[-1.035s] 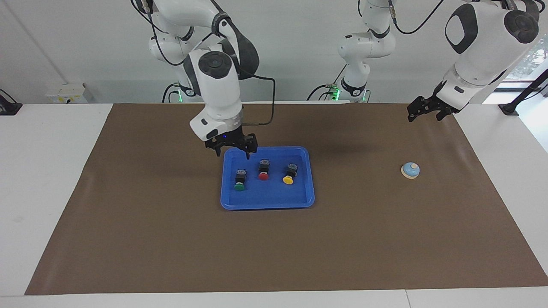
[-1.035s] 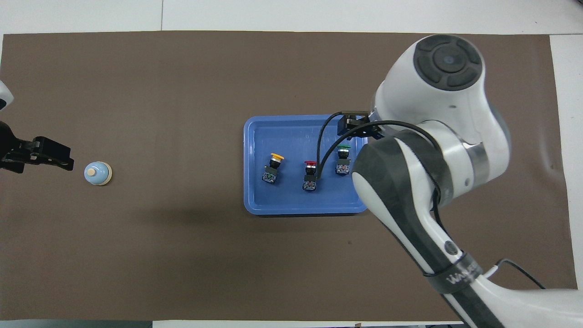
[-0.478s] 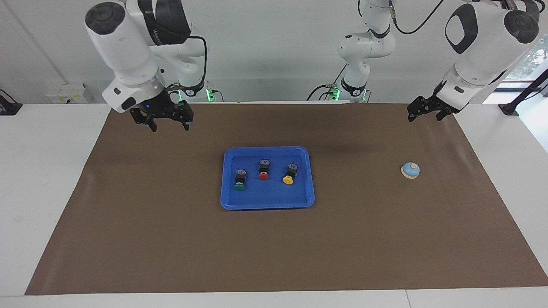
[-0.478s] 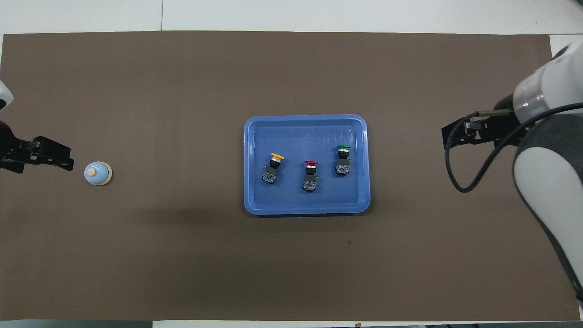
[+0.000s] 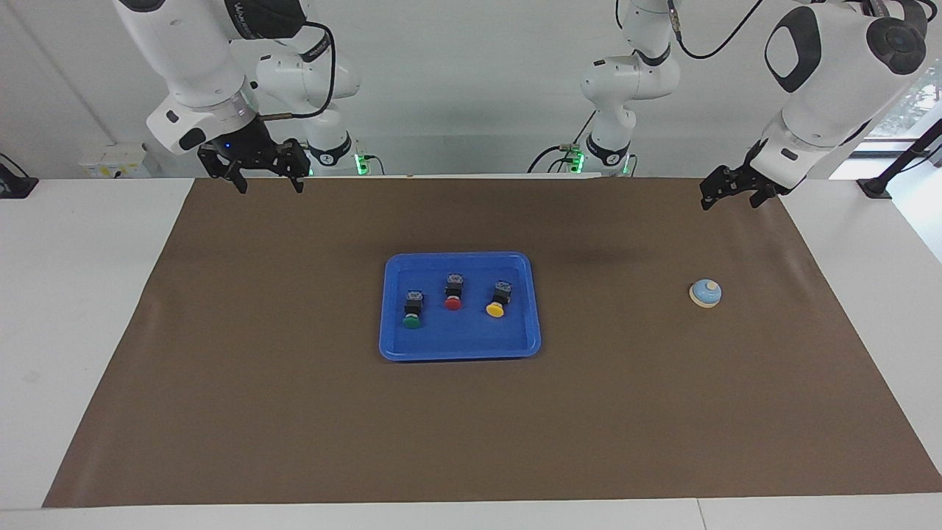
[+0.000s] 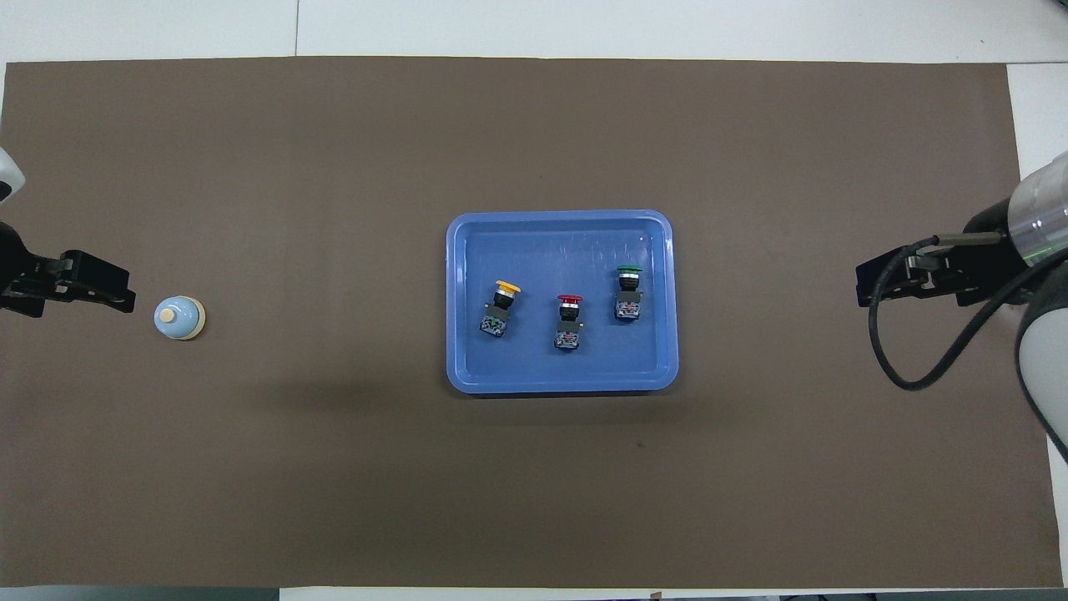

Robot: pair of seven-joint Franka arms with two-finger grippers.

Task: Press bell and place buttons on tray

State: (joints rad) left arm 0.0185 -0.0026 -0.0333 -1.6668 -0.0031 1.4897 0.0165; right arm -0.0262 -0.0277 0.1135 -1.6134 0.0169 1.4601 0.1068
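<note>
Left gripper (image 5: 725, 193) fingers indistinct; right gripper (image 6: 868, 284) fully in view.

Robotics lab, by all signs: two white Franka arms (image 5: 824, 88) bolted at a white table (image 5: 81, 294) under a brown mat (image 5: 294, 412) (cabling exposed), bare grey wall (image 5: 478, 73).
</note>
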